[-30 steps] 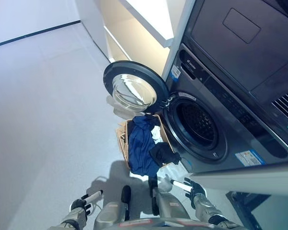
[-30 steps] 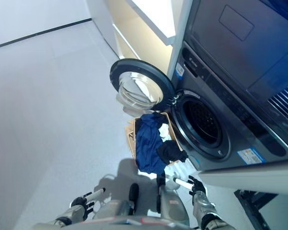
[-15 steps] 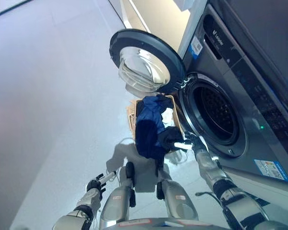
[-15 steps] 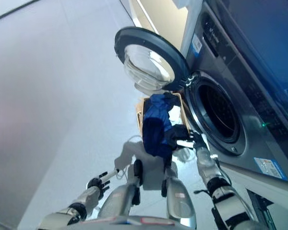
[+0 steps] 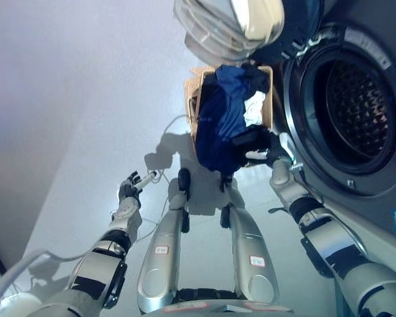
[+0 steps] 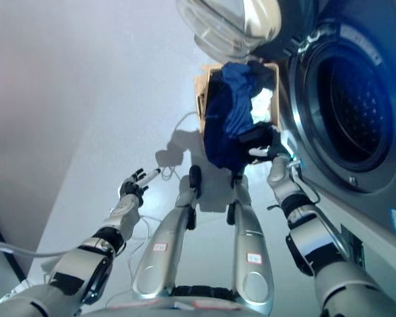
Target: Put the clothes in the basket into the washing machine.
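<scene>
Your left hand (image 5: pixel 129 192) hangs idle over the floor (image 5: pixel 66 119), fingers loosely extended and holding nothing. Farther out, your right hand (image 5: pixel 272 153) is at the black garment (image 5: pixel 251 140) on the basket (image 5: pixel 193 99), though you can't tell whether the fingers are closing on it, or how firmly. You look to be at the grasp; next, once it's held, lift it across into the washing machine (image 5: pixel 353 109) drum beyond.

A pale, glossy floor (image 5: pixel 72 99) fills the left side, bright and evenly lit, darkening to shadow at the far left edge of the view.
</scene>
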Robot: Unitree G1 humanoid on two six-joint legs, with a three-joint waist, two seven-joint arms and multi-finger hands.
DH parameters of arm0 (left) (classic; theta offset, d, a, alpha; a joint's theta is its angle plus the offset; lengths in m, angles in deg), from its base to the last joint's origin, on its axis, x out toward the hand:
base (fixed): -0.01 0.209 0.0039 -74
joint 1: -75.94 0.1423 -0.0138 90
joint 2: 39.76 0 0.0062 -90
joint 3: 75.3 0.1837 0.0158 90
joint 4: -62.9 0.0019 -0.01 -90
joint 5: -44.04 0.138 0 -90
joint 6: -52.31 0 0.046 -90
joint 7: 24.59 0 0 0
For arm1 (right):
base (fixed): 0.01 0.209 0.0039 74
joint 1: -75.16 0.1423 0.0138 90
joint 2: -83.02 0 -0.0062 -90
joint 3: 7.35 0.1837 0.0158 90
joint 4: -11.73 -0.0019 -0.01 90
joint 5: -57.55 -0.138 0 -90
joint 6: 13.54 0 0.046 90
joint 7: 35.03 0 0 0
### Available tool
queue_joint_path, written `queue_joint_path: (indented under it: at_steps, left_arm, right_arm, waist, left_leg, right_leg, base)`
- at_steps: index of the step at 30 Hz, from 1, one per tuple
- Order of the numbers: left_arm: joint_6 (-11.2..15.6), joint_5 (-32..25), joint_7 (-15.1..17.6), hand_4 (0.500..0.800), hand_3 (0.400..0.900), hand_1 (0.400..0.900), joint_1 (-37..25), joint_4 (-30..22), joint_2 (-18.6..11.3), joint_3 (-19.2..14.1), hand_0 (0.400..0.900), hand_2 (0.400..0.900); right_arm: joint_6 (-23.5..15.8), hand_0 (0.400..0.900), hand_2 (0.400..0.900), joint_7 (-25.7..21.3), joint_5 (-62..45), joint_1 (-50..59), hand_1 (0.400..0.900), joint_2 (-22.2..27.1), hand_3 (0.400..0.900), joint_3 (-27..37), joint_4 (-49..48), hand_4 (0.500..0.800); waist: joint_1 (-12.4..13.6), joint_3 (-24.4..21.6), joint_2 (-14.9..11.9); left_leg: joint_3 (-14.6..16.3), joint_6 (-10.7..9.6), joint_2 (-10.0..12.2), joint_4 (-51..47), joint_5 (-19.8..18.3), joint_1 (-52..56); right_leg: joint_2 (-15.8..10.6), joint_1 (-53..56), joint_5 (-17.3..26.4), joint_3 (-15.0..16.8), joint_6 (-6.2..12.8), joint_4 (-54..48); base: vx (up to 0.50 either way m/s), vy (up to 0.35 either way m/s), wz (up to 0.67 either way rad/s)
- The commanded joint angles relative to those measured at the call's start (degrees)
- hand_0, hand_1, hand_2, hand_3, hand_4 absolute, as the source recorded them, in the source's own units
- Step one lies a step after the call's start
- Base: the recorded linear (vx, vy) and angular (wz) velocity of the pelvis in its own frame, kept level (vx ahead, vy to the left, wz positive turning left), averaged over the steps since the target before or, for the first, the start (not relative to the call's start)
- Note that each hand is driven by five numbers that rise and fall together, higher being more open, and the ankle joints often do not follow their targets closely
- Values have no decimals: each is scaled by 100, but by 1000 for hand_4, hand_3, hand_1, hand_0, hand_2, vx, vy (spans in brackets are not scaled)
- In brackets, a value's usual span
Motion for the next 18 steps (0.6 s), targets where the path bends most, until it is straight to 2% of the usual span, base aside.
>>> queue_joint_path:
  at_steps: [1, 6, 7, 11, 18]
  left_arm:
    - [346, -304, 292, 800, 900, 900, 182, -387, -183, 206, 900, 900]
    - [457, -507, 347, 800, 900, 900, -1, -763, -190, 360, 900, 900]
    - [446, -545, 325, 800, 900, 900, -12, -804, -178, 472, 900, 900]
    - [470, -677, 224, 800, 900, 900, -20, -1011, -189, 538, 900, 900]
    - [429, -776, 132, 800, 900, 900, 114, -1081, -172, 534, 900, 900]
  right_arm:
    - [-117, 900, 900, -587, 189, 140, 900, 427, 900, -90, 42, 800]
    - [18, 900, 900, -770, 244, 508, 900, 535, 900, -210, 472, 800]
    - [88, 900, 900, -762, 237, 663, 900, 585, 900, -248, 758, 800]
    - [205, 900, 900, -305, 186, 836, 900, 708, 900, -359, 1111, 800]
    - [296, 900, 900, 12, 36, 1002, 900, 887, 900, -351, 1369, 800]
  waist:
    - [0, -136, 371]
    - [65, -136, 501]
    - [109, -136, 573]
    - [210, -136, 668]
    - [308, -206, 700]
  left_leg:
    - [-11, -63, -165, 827, -483, -771]
    - [-26, -26, -216, 1627, -699, -1658]
    - [-48, -8, -242, 1883, -744, -1955]
    - [-45, 22, -300, 2320, -826, -2452]
    - [2, 40, -317, 2684, -872, -2938]
  right_leg:
    - [-129, -1083, -1097, 245, 530, 1816]
    - [-270, -1967, -1330, 316, 471, 2675]
    - [-337, -2246, -1412, 318, 439, 2960]
    - [-424, -2746, -1535, 360, 404, 3449]
    - [-465, -3282, -1585, 437, 378, 3876]
  base:
    - [-85, -8, 20]
    - [-66, 2, 16]
    - [-51, -8, 17]
    - [-43, -16, 17]
    - [-14, -2, 3]
